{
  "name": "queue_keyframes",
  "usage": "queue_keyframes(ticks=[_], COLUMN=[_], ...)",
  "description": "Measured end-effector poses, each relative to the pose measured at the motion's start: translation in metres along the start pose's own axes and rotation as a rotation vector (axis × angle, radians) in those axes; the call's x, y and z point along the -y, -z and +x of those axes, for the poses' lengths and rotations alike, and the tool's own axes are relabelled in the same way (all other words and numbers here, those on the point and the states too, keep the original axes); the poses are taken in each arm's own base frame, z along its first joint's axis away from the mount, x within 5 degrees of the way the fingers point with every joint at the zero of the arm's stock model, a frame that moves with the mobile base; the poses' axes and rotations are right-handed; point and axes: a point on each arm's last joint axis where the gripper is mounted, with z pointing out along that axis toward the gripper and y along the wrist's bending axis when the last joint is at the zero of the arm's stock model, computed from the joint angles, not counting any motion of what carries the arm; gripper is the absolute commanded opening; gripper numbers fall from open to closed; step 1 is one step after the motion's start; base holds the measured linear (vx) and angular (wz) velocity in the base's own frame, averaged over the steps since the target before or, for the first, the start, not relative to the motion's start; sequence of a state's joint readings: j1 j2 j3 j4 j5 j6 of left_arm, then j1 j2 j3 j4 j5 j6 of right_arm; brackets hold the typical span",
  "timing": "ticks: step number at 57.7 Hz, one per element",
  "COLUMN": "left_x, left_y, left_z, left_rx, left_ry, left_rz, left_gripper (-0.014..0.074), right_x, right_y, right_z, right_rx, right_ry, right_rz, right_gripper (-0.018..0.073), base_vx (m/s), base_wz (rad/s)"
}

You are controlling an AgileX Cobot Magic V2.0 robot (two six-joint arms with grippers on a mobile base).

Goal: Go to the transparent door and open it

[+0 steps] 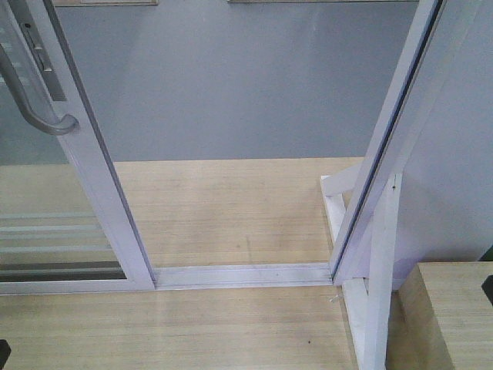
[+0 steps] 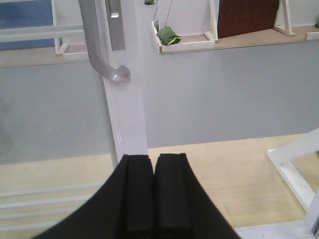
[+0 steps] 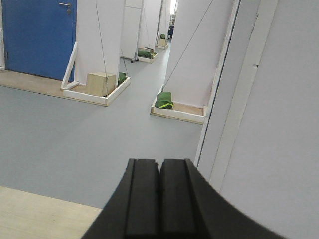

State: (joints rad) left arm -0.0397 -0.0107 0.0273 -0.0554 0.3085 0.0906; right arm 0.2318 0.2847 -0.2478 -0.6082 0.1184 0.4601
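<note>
Test hall: mock wall panels [image 3: 197, 55], weighted bases [image 3: 178, 112]

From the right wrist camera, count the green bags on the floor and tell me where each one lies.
3, maybe more hidden. One green bag lies in the near wooden tray right of centre; one sits behind the wooden box on the left; one lies farther down the corridor.

blue door [image 3: 40, 37], wooden box [image 3: 101, 83], green bag [image 3: 163, 100]

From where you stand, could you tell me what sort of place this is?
Probably an indoor test hall or lab with mock-up rooms: a framed glass door stands on a wooden platform, and freestanding wall panels weighted by green sandbags line a grey floor.
</note>
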Motion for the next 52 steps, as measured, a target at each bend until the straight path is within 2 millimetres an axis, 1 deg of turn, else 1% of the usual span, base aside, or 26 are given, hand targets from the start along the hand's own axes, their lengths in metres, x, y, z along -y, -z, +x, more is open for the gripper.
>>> queue_keyframes(ticks=[8, 37, 42, 48, 52], left_x=[0.0, 0.0, 0.0, 0.0, 0.0], left_y=[0.0, 0.0, 0.0, 0.0, 0.0], left_z=[0.004, 0.004, 0.004, 0.004, 0.004], left_rx=[-0.043, -0.046, -0.047, -0.047, -0.047], left_ry=[0.0, 0.0, 0.0, 0.0, 0.0], left_rz=[0.004, 0.004, 0.004, 0.004, 0.004], left_gripper=[-0.0006, -0.0006, -0.0006, -0.0006, -0.0006], right_x=[0.0, 0.001, 0.0, -0.003, -0.007], right_y=[0.0, 0.0, 0.0, 0.0, 0.003], right_z=[0.0, 0.002, 0.002, 0.008, 0.016], right_rx=[-0.001, -0.023, -0.027, -0.082, -0.107], right_ry=[0.0, -0.002, -0.045, -0.095, -0.078], right_rz=[0.0, 0.011, 0.003, -0.028, -0.069], right_gripper=[-0.0002, -0.0002, -0.0002, -0.0002, -0.0002], base_vx=[0.0, 0.0, 0.0, 0.0, 0.0], base_wz=[0.0, 0.0, 0.0, 0.0, 0.0])
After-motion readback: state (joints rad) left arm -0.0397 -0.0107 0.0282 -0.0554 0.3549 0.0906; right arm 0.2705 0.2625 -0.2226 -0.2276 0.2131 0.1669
